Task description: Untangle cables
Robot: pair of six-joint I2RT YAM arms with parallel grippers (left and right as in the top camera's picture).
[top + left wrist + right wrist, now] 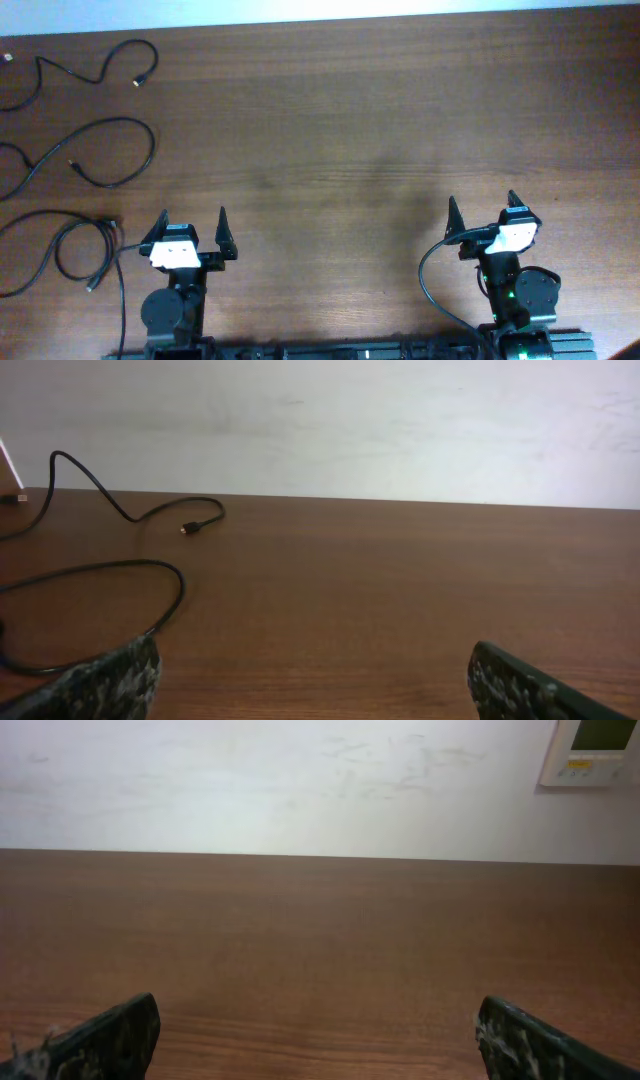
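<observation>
Three thin black cables lie apart at the table's left. The far cable (92,76) snakes at the back left and shows in the left wrist view (130,515). The middle cable (130,178) forms an open loop and also shows in the left wrist view (160,622). The near cable (70,232) lies coiled just left of my left gripper (190,224). My left gripper (315,685) is open and empty near the front edge. My right gripper (483,212) is open and empty at the front right, with bare wood between its fingers (318,1040).
A brown wooden table (350,130) spans the view. A white wall (300,780) stands behind it, with a white wall panel (595,750) at the upper right. A thick black wire (432,280) is fixed to the right arm.
</observation>
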